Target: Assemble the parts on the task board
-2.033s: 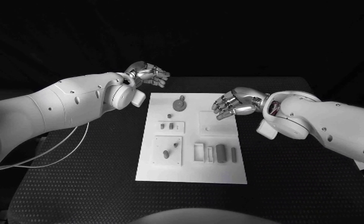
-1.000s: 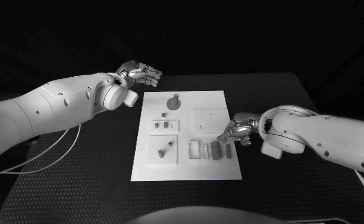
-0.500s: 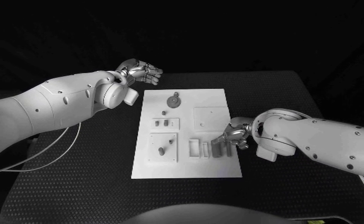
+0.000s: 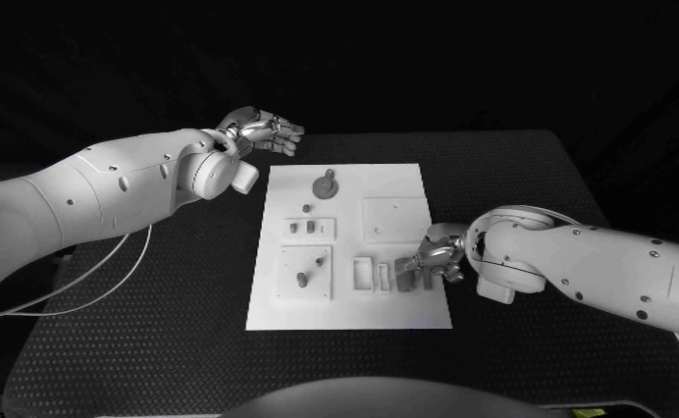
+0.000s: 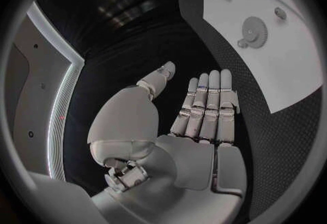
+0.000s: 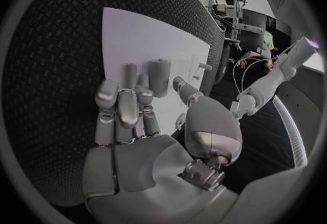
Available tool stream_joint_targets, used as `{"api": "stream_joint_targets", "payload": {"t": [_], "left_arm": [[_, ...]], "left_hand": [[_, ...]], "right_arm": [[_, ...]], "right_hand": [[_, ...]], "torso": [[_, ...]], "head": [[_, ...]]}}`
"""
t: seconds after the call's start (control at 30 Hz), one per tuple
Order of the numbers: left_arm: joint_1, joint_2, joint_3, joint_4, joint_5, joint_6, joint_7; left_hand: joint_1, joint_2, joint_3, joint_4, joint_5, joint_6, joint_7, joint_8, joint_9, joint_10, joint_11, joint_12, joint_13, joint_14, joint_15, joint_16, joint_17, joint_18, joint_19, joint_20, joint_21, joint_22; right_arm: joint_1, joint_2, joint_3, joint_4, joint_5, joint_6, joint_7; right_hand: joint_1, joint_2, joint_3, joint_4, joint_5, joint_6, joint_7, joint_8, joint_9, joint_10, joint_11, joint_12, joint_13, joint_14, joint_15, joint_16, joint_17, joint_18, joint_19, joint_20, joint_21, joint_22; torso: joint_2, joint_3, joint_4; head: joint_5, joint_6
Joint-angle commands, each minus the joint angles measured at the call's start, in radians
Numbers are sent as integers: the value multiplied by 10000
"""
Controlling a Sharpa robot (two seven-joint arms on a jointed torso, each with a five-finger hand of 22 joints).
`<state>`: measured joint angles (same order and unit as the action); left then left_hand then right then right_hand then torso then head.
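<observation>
- Two hands: left hand [image 4: 263, 132] above the table [image 4: 170, 339] beyond the board [image 4: 403, 182], fingers spread, holding nothing.
- Right hand [image 4: 433, 258] on the board's near right; fingers over parts lying flat, grasp unclear.

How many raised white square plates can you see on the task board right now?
3 on the task board: a small plate mid-left, a larger plate nearer on the left, and a plate right of centre. The right hand may hide more.
</observation>
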<state>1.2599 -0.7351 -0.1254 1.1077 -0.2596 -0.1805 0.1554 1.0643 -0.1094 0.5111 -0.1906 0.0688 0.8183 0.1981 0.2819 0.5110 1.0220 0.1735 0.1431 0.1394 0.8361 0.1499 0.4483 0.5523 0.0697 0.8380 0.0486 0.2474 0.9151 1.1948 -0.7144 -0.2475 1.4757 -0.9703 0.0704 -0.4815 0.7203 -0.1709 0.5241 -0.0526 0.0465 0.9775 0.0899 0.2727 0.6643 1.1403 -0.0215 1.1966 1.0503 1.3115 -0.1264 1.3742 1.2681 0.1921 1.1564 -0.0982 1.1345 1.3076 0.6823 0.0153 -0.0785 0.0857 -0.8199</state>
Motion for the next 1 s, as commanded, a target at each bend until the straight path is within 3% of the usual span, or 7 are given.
{"api": "stream_joint_targets", "payload": {"t": [0.03,0.23,0.4,0.57,0.67,0.83,1.0], "left_arm": [[7,-5,6,25,48,157,50],[7,-7,6,35,48,173,50],[7,-23,6,39,48,176,46],[7,-26,6,39,48,177,44],[7,-25,6,45,48,181,44],[7,-43,6,56,48,184,40],[8,-45,6,67,48,183,38]], "left_hand": [[-90,15,-7,56,5,-40,-21,32,-14,-64,-23,62,-15,79,-8,-63,14,102,-51,8,9,9],[-94,16,-8,59,5,-41,-20,32,-15,-65,-23,63,-16,79,-7,-65,17,102,-52,8,9,9],[-97,17,-9,63,5,-43,-20,33,-16,-66,-22,63,-18,79,-7,-68,19,102,-52,8,8,10],[-100,17,-10,66,5,-44,-20,33,-17,-66,-23,64,-19,79,-8,-70,22,102,-53,8,8,10],[-101,18,-10,67,5,-44,-20,34,-18,-67,-23,65,-20,80,-8,-71,24,102,-53,7,8,10],[-103,19,-11,70,6,-45,-20,35,-19,-67,-23,66,-21,80,-8,-74,26,102,-53,7,7,11],[-105,19,-12,71,6,-45,-20,35,-19,-66,-23,67,-21,81,-8,-75,28,102,-54,7,7,11]], "right_arm": [[-65,88,-1,-57,-479,158,-172],[-220,342,1,-172,-714,113,-226],[-288,443,1,-224,-855,6,-236],[-306,523,2,-235,-919,87,-246],[-308,553,2,-231,-985,167,-284],[-331,630,2,-275,-1050,197,-362],[-364,717,2,-271,-1052,167,-363]], "right_hand": [[-3,-105,100,26,12,84,13,-60,-13,69,4,56,16,-2,-9,52,-26,697,-99,-162,59,124],[24,-208,231,37,13,116,9,-66,-12,83,1,65,35,8,-10,115,-48,697,-79,-175,81,119],[129,-125,306,-56,12,153,2,-57,-1,99,-5,78,51,20,-15,165,-62,697,-61,-185,107,121],[304,154,236,-534,11,199,-5,-57,19,129,-11,91,82,4,-19,249,-144,697,-69,-177,159,129],[399,407,107,-1100,7,220,3,-71,29,142,-11,83,97,-27,-12,304,-230,697,-92,-152,183,123],[435,643,52,-1718,7,268,-6,-85,34,173,-10,67,109,-45,-13,378,-330,697,-91,-117,198,101],[372,729,44,-1900,9,292,-10,-91,35,190,-13,60,114,-60,-16,404,-386,697,-84,-101,198,86]], "torso": [[2,-1,3],[4,0,-2],[-4,2,-7],[-4,5,-12],[-10,0,-7],[-7,2,-18],[-5,-2,-19]], "head": [[13,-9],[30,-36],[45,-51],[54,-56],[46,-63],[48,-75],[21,-69]]}}
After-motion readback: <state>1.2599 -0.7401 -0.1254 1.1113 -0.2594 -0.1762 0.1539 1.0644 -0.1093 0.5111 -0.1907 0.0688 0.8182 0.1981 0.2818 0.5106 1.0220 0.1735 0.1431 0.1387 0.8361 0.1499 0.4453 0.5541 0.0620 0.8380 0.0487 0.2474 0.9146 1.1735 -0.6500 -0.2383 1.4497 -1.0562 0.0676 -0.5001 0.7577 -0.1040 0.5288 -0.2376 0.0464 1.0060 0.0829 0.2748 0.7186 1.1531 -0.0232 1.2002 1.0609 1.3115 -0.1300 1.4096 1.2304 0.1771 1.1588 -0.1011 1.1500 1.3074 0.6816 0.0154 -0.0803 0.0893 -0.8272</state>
